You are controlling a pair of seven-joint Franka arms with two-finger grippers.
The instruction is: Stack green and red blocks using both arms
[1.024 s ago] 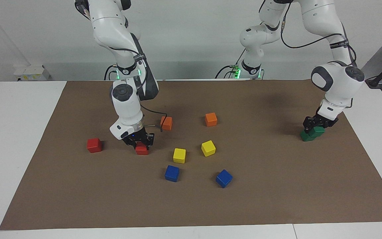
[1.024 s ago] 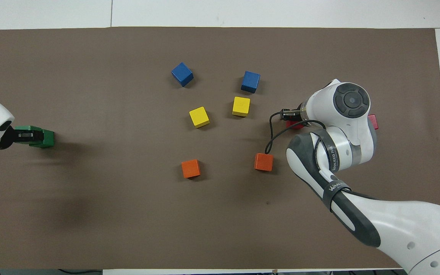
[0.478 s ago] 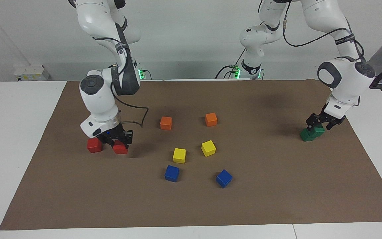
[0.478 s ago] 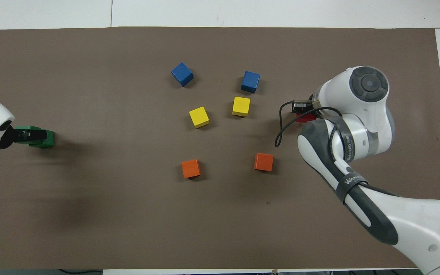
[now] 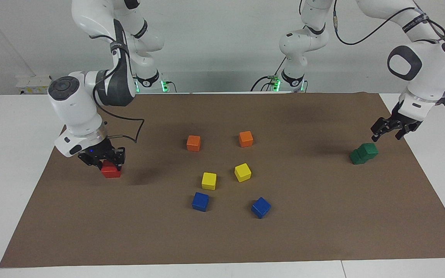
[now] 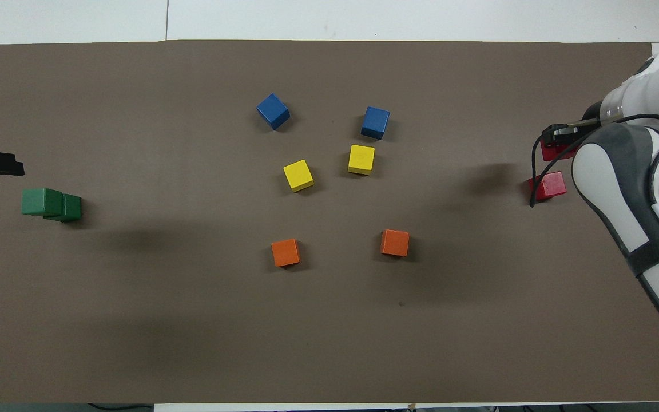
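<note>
The right arm bends low at its own end of the mat, wrist pointing down; its gripper (image 5: 104, 162) is clenched on a red block (image 5: 108, 164), held over the other red block (image 5: 111, 172) (contact between them can't be told). The left gripper (image 5: 390, 129) hangs released, tilted above the stacked green blocks (image 5: 363, 153) at the left arm's end

A robotics lab: two white arms (image 5: 87, 100) at a paper-covered table (image 5: 222, 239)
</note>
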